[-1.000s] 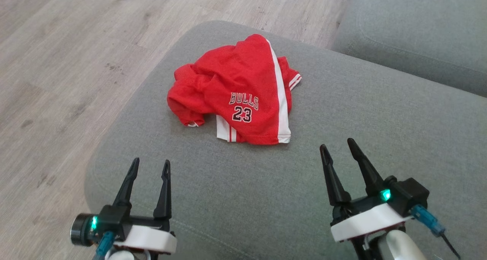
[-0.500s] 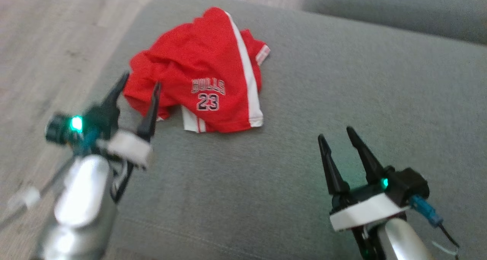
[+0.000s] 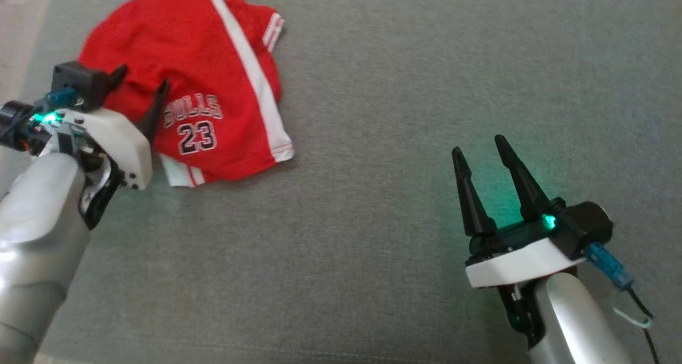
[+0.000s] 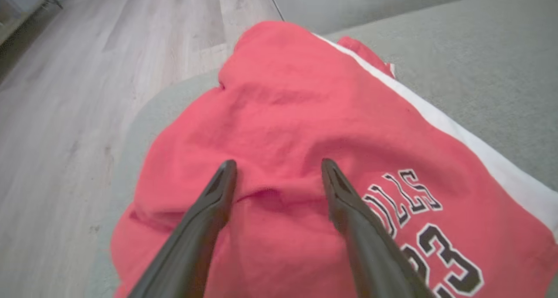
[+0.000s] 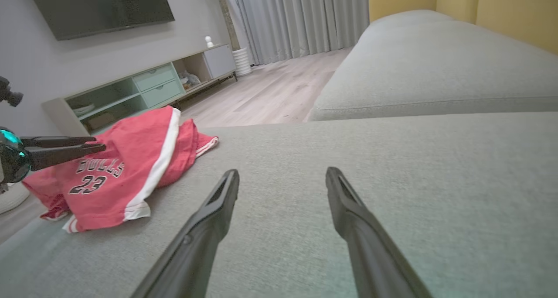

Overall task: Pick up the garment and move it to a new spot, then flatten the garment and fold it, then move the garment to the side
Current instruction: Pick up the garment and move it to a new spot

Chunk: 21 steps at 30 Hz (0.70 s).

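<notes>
The red garment [image 3: 224, 49] lay crumpled at the far left of the grey sofa cushion [image 3: 373, 236], close to the edge, with the wooden floor [image 4: 65, 93] beyond. The left gripper [image 4: 279, 162] hovered over the bunched left part, jaws released and holding nothing; whether its tips touched the cloth I could not tell. The right gripper [image 3: 478, 144] hung well apart to the right over bare cushion, jaws released too. A shallow pinch might have caught only the top layer, so the thin cloth slipped free on lifting. Too deep a bite might have snagged the cushion cover. A push leftward might have nudged the garment off the edge.
</notes>
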Tool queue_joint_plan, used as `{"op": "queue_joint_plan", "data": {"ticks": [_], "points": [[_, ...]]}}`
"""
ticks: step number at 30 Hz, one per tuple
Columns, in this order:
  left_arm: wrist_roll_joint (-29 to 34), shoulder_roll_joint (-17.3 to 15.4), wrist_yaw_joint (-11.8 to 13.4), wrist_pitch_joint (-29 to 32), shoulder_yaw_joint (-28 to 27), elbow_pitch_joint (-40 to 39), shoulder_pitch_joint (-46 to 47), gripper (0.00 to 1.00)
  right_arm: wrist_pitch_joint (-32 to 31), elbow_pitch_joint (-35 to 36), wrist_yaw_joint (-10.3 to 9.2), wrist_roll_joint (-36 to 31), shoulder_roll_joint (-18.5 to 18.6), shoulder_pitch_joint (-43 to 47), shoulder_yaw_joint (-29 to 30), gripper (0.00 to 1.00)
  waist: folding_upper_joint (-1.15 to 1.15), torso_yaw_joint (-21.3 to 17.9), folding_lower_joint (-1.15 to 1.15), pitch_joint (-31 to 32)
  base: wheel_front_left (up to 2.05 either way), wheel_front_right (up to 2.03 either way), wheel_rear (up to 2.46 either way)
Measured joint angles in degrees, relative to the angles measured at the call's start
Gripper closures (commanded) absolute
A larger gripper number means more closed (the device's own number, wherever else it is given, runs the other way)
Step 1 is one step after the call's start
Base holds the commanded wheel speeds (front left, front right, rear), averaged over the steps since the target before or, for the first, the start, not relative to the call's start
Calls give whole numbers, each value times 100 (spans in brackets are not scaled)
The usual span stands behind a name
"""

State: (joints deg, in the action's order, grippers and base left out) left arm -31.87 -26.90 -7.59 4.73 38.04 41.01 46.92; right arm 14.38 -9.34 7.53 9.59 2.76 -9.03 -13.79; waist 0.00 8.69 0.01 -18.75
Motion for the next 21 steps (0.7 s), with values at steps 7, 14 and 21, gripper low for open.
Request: {"op": "queue_joint_plan", "data": {"ticks": [7,14,21], "points": [[-870,-207,0,242,732,229,135,100,0,4,0,0,1,-155,94,0,0,-273,0,-214,0,0,0],[-1040,-315,0,-1316,773,382,598,100,0,-24,0,52,1,-158,136,0,0,-226,-2,25,0,0,0],[-933,-300,36,-1895,425,-63,779,100,0,-77,0,197,0,58,167,0,0,-150,-2,516,0,0,0]]}}
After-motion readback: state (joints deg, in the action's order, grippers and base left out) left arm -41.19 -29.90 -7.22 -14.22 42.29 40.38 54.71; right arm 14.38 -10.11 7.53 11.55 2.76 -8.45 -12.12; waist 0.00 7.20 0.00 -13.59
